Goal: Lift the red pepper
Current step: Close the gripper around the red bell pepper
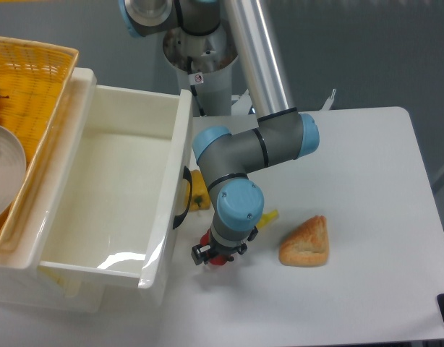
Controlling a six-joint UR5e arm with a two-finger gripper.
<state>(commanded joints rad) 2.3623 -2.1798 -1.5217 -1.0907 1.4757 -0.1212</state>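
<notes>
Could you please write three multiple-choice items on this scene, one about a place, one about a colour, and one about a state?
1. Where is the red pepper?
A. In the white tub
B. On the table under the pincer
C. In the wicker basket

2. What colour is the tub left of the arm?
A. White
B. Blue
C. Black

3. How does the bread slice lie?
A. Held in the pincer
B. Stacked on the pepper
C. Flat on the table, apart from the arm

Answers:
1. B, only a bit of red shows below the pincer, on the table.
2. A, its walls and floor are plain white.
3. C, it rests alone to the right, nothing touching it.
</notes>
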